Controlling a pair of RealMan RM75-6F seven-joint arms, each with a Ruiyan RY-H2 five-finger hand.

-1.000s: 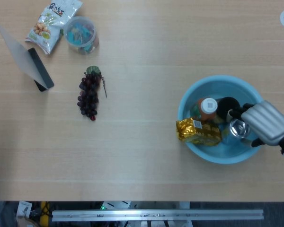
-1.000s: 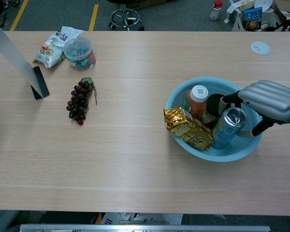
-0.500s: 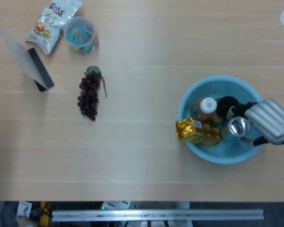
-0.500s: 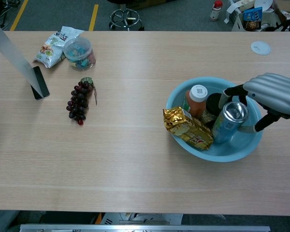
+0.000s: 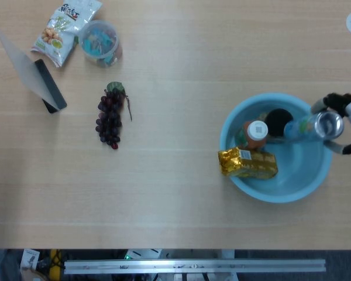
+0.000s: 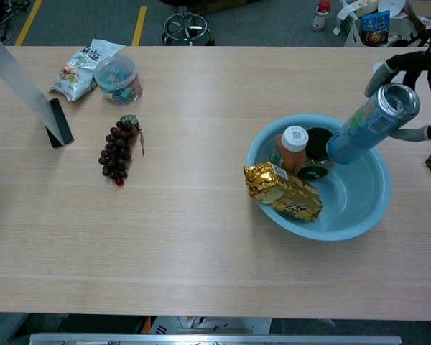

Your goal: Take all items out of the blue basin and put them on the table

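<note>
Blue-green can: drink can (image 6: 372, 123) held aloft and tilted, open-looking top toward frame right, base over the right inner side of the blue basin (image 6: 359, 214); mid-right of both views.
Holder: right hand (image 6: 416, 68) at the right frame edge, fingers wrapped round the can's upper end; palm mostly out of frame.
Risk, grip: hold sits near one end only, so the can may pivot or slide out and fall back among the goods.
Risk, clearance: the low end looks close to the far rim; swinging out could clip it and shift the basin.
Left in basin: white-capped orange bottle (image 6: 292, 148), gold foil packet (image 6: 284, 191) lying across the near-left rim, dark round object (image 6: 317, 157).
Left hand: only fingertips visible, at the left edge of the head view.
Table, upper left: grapes (image 6: 118, 152), snack bag (image 6: 79, 66), lidded tub (image 6: 116, 77), phone on stand (image 6: 59, 121).
</note>
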